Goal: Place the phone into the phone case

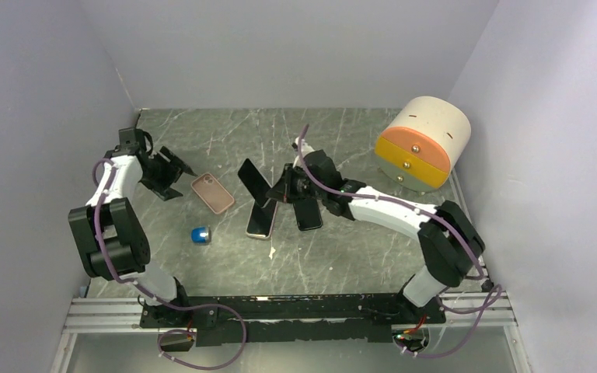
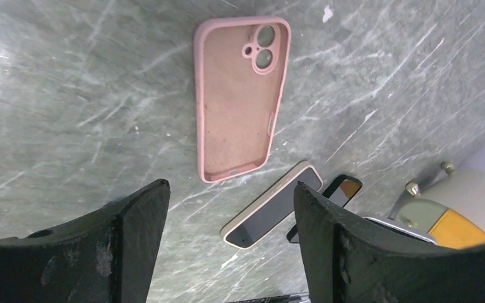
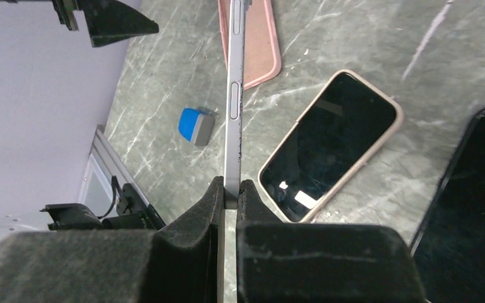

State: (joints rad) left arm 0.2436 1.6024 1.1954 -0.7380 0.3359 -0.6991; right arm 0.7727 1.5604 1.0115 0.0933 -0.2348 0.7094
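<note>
While the right gripper [image 3: 230, 189] clamps the phone [image 3: 233, 95] edge-on
the left gripper [image 2: 230, 188] gapes empty, case [image 2: 237, 95] just ahead of it

Blue block [image 1: 200, 235], beige-rimmed phone [image 1: 260, 221] and black phone [image 1: 308, 215] lie flat — round drawer unit [image 1: 423, 143] stands far right.

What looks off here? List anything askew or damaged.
The phone pinched in the right gripper shows dark scuffs along its metal edge and is held by one end only. A small white scrap lies on the table near the beige-cased phone. The pink case looks fine.
</note>
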